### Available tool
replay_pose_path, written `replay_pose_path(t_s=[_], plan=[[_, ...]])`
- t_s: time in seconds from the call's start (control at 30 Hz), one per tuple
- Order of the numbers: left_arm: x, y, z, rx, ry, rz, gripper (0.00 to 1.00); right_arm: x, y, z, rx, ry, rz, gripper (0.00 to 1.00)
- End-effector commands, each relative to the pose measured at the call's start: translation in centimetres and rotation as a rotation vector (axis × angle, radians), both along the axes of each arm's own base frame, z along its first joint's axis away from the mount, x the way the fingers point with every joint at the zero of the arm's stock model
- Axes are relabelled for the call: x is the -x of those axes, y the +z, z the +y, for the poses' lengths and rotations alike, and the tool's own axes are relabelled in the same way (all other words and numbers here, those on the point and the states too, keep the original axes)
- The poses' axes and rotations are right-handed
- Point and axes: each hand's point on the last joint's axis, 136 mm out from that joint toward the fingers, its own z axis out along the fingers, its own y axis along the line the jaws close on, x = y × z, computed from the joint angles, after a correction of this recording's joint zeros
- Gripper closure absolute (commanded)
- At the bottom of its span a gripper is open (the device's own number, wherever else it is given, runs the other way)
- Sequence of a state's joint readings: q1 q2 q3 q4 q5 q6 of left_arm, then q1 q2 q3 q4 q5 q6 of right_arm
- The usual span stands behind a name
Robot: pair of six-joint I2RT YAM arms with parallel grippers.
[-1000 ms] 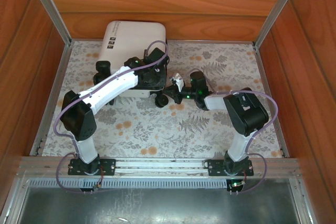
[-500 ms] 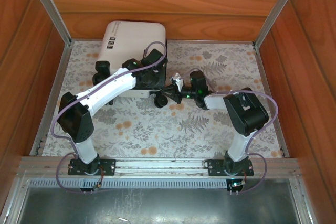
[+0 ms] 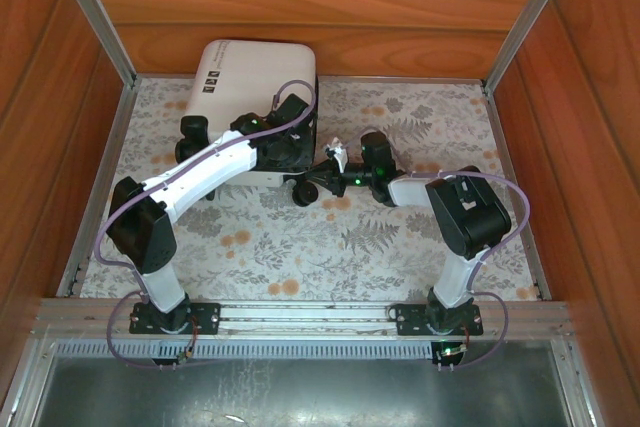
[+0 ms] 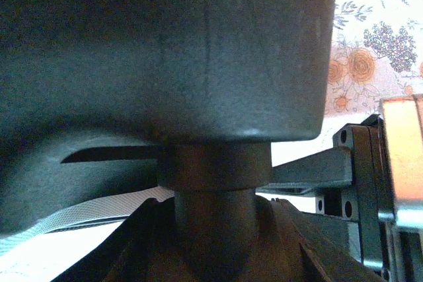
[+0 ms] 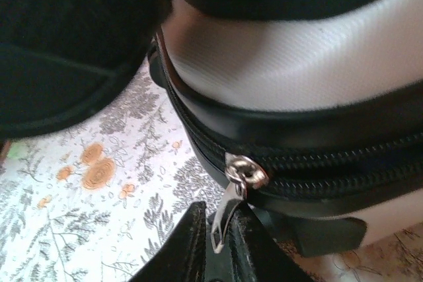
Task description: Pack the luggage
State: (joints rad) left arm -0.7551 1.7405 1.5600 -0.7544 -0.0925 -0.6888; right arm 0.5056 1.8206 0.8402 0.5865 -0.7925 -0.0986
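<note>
Top view: luggage [image 3: 255, 72] lies flat, white shell up, in the far left corner of the tabletop [image 3: 420, 247]. Its far edge is against the far wooden wall [image 3: 320, 7], and its left edge is near the left frame rail [image 3: 100, 177]. Black markings sit on the shell's left part.

Open room: the floral tabletop is bare right of the luggage out to the right wall, and also along the near strip between the luggage and the arm bases.

Left arm reaches across the luggage's near edge, with the left gripper [image 3: 290, 147] over the near right corner. The left wrist camera is very close to a dark wheel [image 4: 165, 51] and its stem. This gripper is clenched.

Right arm comes in from the right. The right gripper [image 3: 318, 179] is at the near right corner, just beside a wheel [image 3: 304, 192].

Right wrist view: the gripper's black fingers [image 5: 192, 242] are slightly open at the metal zipper pull [image 5: 230, 197]. The pull hangs from the slider on the black zipper track [image 5: 330, 163] that runs along the shell's rounded edge. A wheel [image 5: 66, 44] fills the upper left, with bare tabletop below it.
</note>
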Motion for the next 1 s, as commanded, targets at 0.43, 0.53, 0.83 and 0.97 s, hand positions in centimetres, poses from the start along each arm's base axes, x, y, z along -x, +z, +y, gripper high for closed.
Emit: replay_pose_path(t_s=[0.43, 0.53, 0.83, 0.97], plan=[[0.1, 2.6, -0.1, 0.081, -0.004, -0.052, 1.00, -1.2, 0.8, 1.4, -0.024, 0.002, 0.072, 0.60], [0.2, 2.6, -0.1, 0.081, -0.004, -0.052, 1.00, -1.6, 0.4, 1.4, -0.014, -0.025, 0.109, 0.60], [0.2, 2.3, 0.0, 0.086, 0.001, -0.050, 1.00, -2.6, -0.8, 1.2, -0.007, -0.130, 0.278, 0.52], [0.1, 2.4, 0.0, 0.093, 0.004, -0.055, 1.00, -3.2, -1.3, 0.9, -0.039, -0.200, 0.355, 0.50]])
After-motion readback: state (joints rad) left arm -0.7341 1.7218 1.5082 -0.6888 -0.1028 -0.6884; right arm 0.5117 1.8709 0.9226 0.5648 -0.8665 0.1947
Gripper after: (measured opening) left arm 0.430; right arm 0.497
